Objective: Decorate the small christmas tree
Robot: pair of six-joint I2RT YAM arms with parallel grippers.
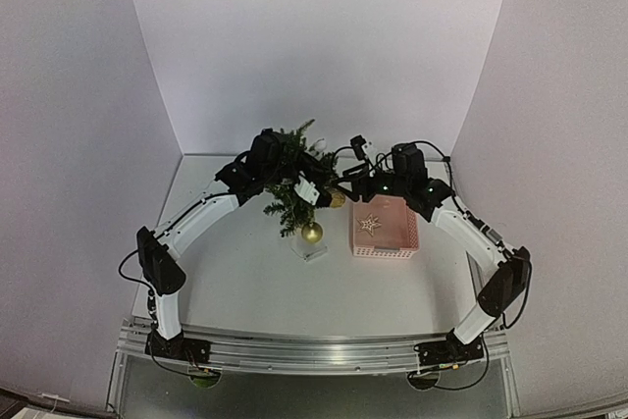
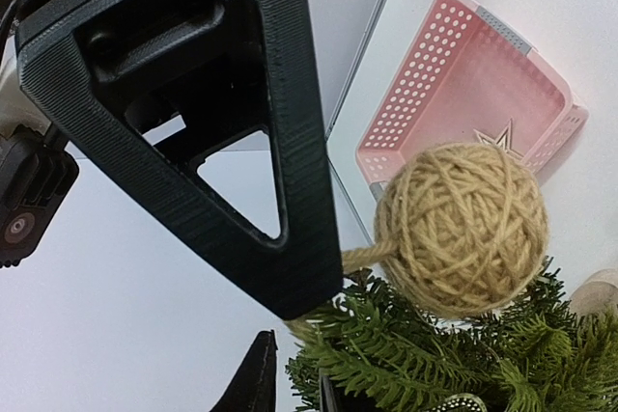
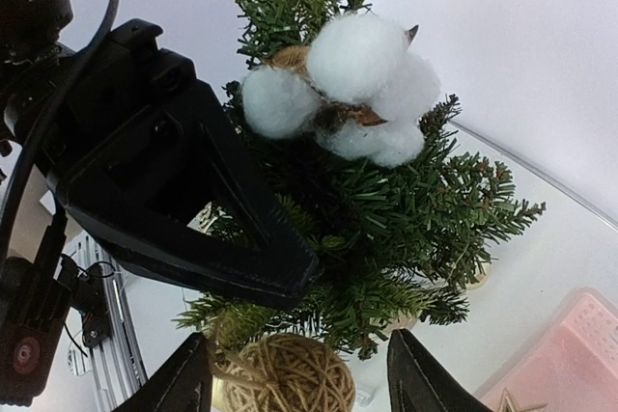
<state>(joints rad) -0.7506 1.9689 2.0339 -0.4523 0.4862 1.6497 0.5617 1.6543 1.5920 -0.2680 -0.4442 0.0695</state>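
The small christmas tree (image 1: 292,188) stands mid-table on a pale base (image 2: 599,291). It carries a white cotton ornament (image 3: 338,84) and a gold bauble (image 1: 312,233). My left gripper (image 2: 287,327) is at the tree's middle branches, below the cotton, its jaws nearly together. A twine ball hangs free beside the branches and also shows in the right wrist view (image 3: 290,378). My right gripper (image 3: 319,335) is open, with the twine ball's string loop on its finger, close to the tree's right side (image 1: 345,186), with branches (image 3: 406,209) in front of it.
A pink perforated basket (image 1: 397,242) sits right of the tree and holds a pale star ornament (image 1: 370,224). The basket (image 2: 463,74) and star (image 2: 502,137) also show in the left wrist view. White walls close in the back and both sides.
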